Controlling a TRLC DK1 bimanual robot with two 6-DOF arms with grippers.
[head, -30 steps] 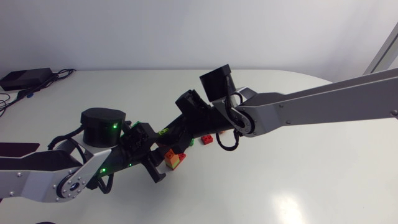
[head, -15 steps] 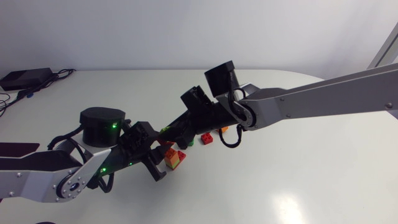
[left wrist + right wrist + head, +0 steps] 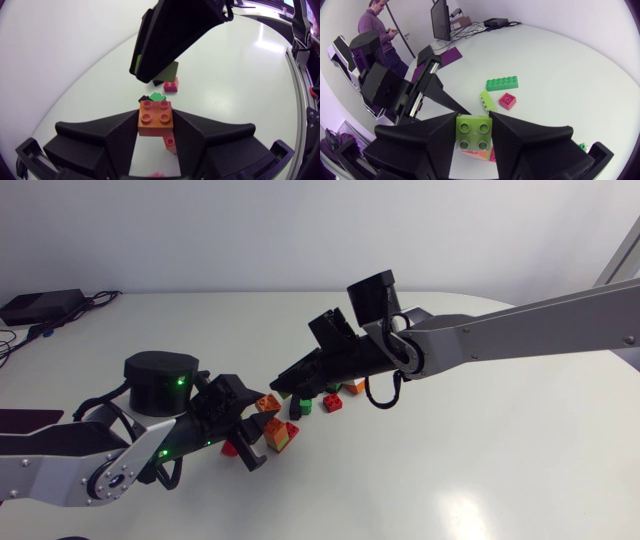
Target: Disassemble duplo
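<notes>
My left gripper (image 3: 155, 126) is shut on an orange two-by-two brick (image 3: 155, 117), studs up, with a small red piece (image 3: 170, 144) on the table below it. In the head view this orange brick (image 3: 267, 404) sits at the tip of the left gripper (image 3: 258, 423), just above the table's middle. My right gripper (image 3: 474, 136) is shut on a lime green two-by-two brick (image 3: 474, 127). It hangs a little above and beyond the left gripper (image 3: 427, 75), apart from the orange brick. From the left wrist the right gripper (image 3: 150, 70) shows as a black wedge overhead.
Loose bricks lie under and around the grippers: a yellow, orange and red piece (image 3: 281, 435), a green one (image 3: 305, 406), a red one (image 3: 333, 403), an orange one (image 3: 354, 387), a red one (image 3: 230, 448). A long green brick (image 3: 502, 83) lies beyond the right gripper. A black box (image 3: 40, 305) sits far left.
The right gripper has closed on the green brick and pulled up and to the right, away from the left gripper. The orange brick now shows separately in the left gripper, which barely moved.
</notes>
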